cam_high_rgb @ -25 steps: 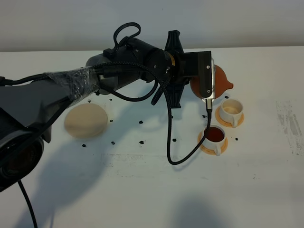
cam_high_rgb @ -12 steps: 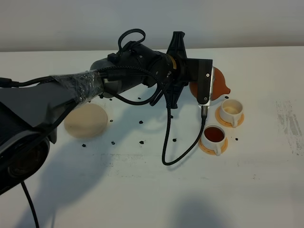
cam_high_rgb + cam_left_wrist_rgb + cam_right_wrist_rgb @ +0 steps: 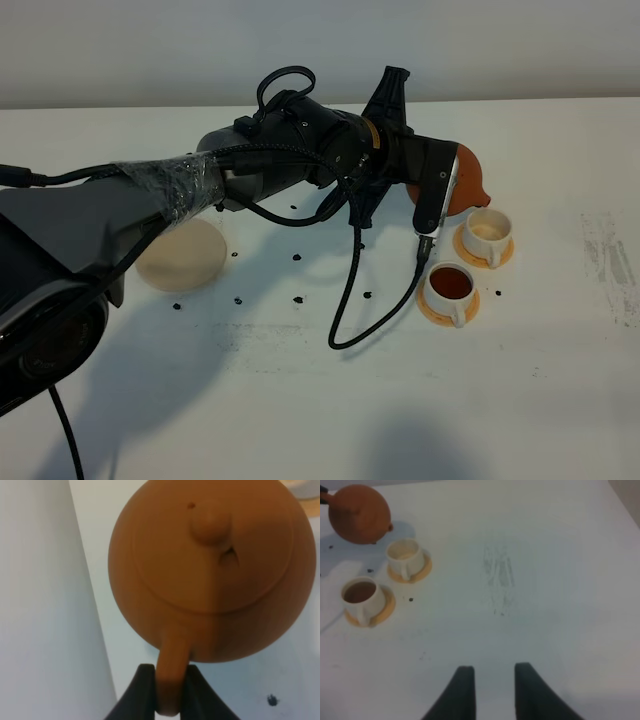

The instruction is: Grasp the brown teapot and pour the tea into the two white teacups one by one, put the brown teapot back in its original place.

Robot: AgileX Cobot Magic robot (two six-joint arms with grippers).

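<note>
Remotely, I have the left tool [image 3: 171,686] clamped on the straight side handle of the teapot [image 3: 210,570], which hangs off the tabletop [image 3: 300,400] just beside the far cup [image 3: 488,232]. The wrist view shows the lid almost face-on. The spout shows as a short nub on the side turned to that cup.

The near cup [image 3: 451,286] holds dark tea, while the far one looks pale inside, so I judge the second pour to be the step in hand.

To do it well, I would bring the spout squarely over the far cup's mouth before tipping further. I would roll the wrist slowly so the stream starts thin. The grip should stay firm, since the pinch is on a narrow handle and the pot could swing. The lid is loose-looking and unheld, so a steep tilt risks dropping it. The cable drooping beside the full cup also needs watching.

The right tool [image 3: 492,680] hangs well apart over bare tabletop, its fingers a little apart and holding nothing. Far to the left lies the coaster [image 3: 182,255], vacant, where the pot belongs afterwards.
</note>
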